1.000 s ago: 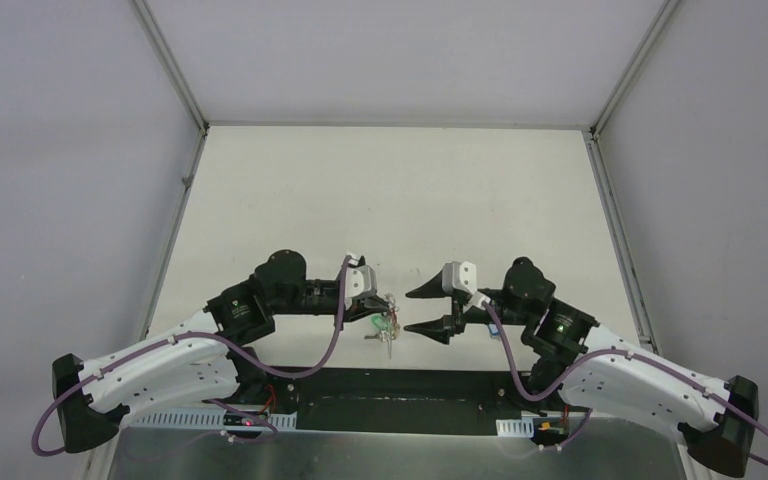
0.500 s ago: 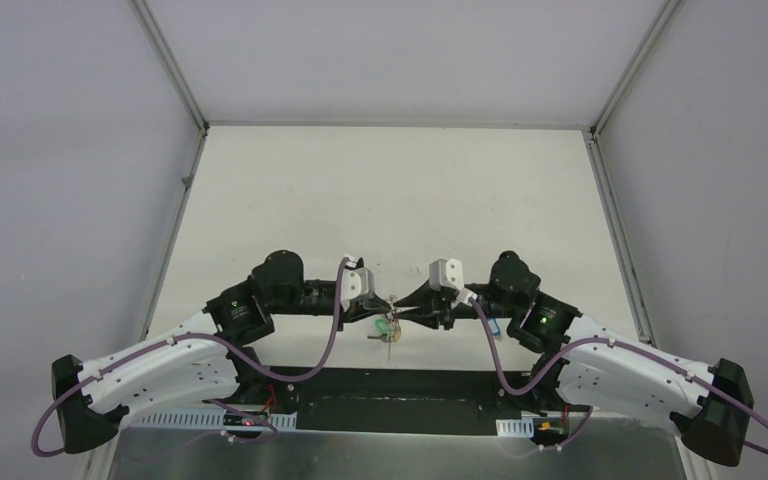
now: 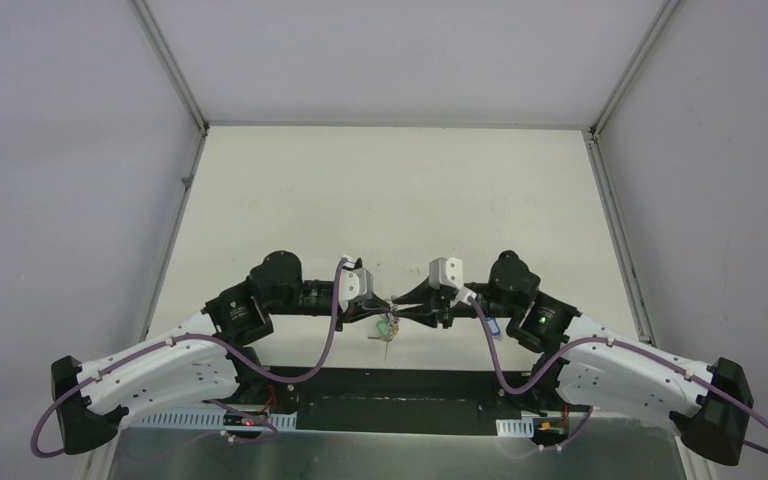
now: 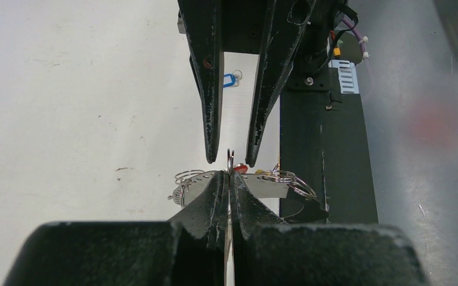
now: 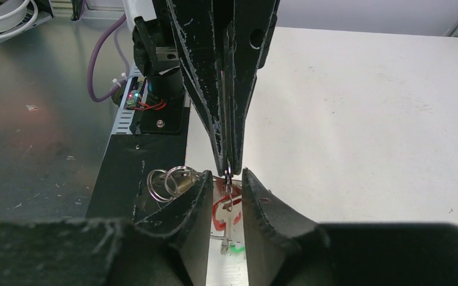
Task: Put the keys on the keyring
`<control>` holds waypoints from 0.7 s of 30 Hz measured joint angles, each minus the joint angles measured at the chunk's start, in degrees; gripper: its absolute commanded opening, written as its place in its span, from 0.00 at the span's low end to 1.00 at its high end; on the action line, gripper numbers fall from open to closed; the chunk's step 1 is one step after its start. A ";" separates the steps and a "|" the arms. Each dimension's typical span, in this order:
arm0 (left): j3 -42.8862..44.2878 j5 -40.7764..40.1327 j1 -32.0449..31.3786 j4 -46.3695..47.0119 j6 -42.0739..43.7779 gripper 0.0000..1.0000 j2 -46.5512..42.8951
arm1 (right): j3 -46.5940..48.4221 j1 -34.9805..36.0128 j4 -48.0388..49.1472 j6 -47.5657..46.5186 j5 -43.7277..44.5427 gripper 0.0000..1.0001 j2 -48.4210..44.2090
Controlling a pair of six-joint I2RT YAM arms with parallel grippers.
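Note:
My left gripper is shut on the keyring, pinching a thin silver ring edge-on at its tips. Small split rings and a flat grey piece stick out on both sides. A red-tagged key and a green-tagged key hang below it, also seen from above. My right gripper is open, and its fingertips straddle the held ring from the opposite side. In the right wrist view the right gripper stands around the left gripper's shut tips. A blue-tagged key lies on the table.
The black base plate and a steel sheet lie along the near table edge, just beside the grippers. The blue key lies under the right arm. White table stretches away behind, bounded by grey walls.
My right gripper has moved left from a gap away until its open jaws straddle the ring held by the left gripper. The left gripper has kept its hold almost still.

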 measured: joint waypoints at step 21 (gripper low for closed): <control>-0.85 -0.74 -0.37 -0.22 0.96 0.42 -3.23 | 1.31 0.07 -8.96 -2.01 0.68 0.00 -0.09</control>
